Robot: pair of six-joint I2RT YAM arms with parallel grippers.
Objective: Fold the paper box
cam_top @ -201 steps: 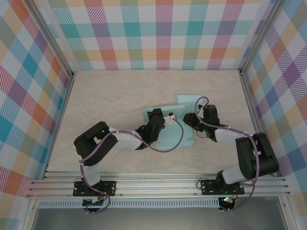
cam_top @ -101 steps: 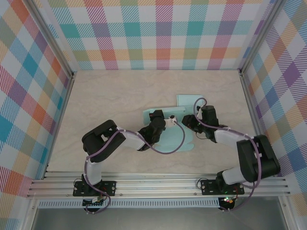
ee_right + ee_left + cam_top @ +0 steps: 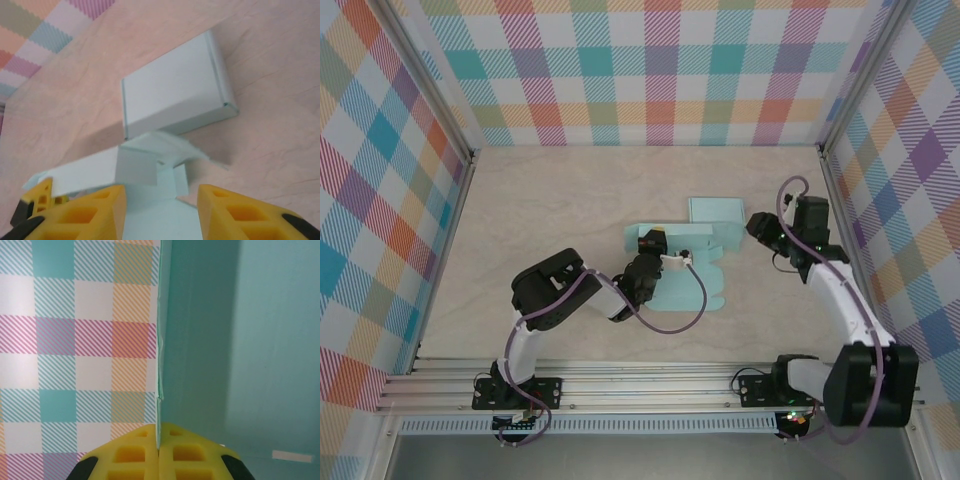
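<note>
Has pulled right hand (image 3: 761, 229) away, open and empty, leaving left hand (image 3: 650, 243) pinching box (image 3: 715, 265) wall, fold unfinished

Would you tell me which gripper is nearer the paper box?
Left: the left gripper is clamped on a paper box panel; the right gripper hovers open beside it, apart.

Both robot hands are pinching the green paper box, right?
Not quite. The left gripper does pinch an edge of the paper box, but the right gripper is open and holds nothing, as the right wrist view shows.
</note>
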